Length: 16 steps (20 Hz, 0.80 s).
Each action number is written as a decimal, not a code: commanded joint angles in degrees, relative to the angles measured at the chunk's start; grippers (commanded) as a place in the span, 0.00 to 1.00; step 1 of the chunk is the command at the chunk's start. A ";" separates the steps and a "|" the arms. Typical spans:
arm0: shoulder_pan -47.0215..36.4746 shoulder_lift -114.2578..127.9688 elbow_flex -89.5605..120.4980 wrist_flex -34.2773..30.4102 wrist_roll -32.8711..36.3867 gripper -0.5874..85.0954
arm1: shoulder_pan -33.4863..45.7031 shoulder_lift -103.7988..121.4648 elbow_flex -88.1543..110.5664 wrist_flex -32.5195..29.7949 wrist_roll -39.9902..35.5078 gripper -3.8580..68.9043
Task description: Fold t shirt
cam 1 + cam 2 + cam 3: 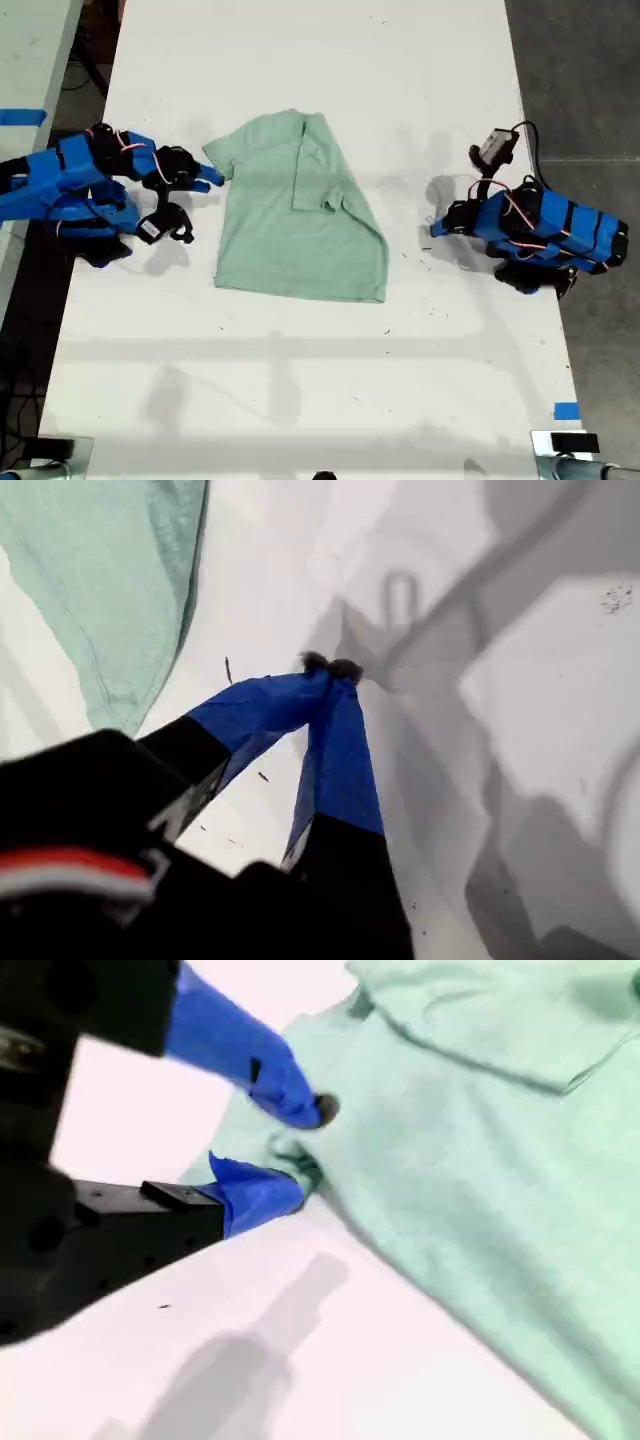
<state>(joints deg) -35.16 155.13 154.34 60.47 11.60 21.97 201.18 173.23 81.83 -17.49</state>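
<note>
The pale mint-green t shirt lies flat on the white table, with its side toward the exterior view's right folded in over the body. My second gripper is at the shirt's sleeve edge on the exterior view's left. In the second wrist view it stands open, with the t shirt's sleeve beneath its fingertips. My first gripper rests on bare table at the exterior view's right, apart from the shirt. Its fingers are shut on nothing, and the t shirt lies off to one side.
Blue tape strips sit at the exterior view's left edge and lower right. Grey floor runs past the table's edge on the exterior view's right. A second pale table stands at the exterior view's left.
</note>
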 commanded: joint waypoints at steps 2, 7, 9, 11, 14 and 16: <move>-18.37 -31.29 -20.57 0.26 15.03 0.30 | 0.53 -0.18 0.18 0.97 0.35 0.03; -26.02 -45.35 -26.37 -4.92 20.04 0.30 | 0.44 -0.18 0.09 0.97 -0.09 0.03; -27.51 -52.12 -30.41 -4.92 20.74 0.29 | 0.35 -0.18 0.09 0.97 -0.09 0.03; -28.21 -58.89 -34.54 -5.54 21.45 0.15 | 0.26 -0.18 0.00 0.97 -0.09 0.03; -25.84 -62.05 -41.40 -1.23 20.65 0.01 | 0.18 -0.18 0.00 0.97 -0.09 0.03; -18.63 -58.62 -48.96 4.22 17.49 0.01 | 0.18 -0.18 0.00 0.97 -0.18 0.03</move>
<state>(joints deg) -60.73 93.25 112.85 61.00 32.34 21.97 201.18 173.23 81.91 -17.49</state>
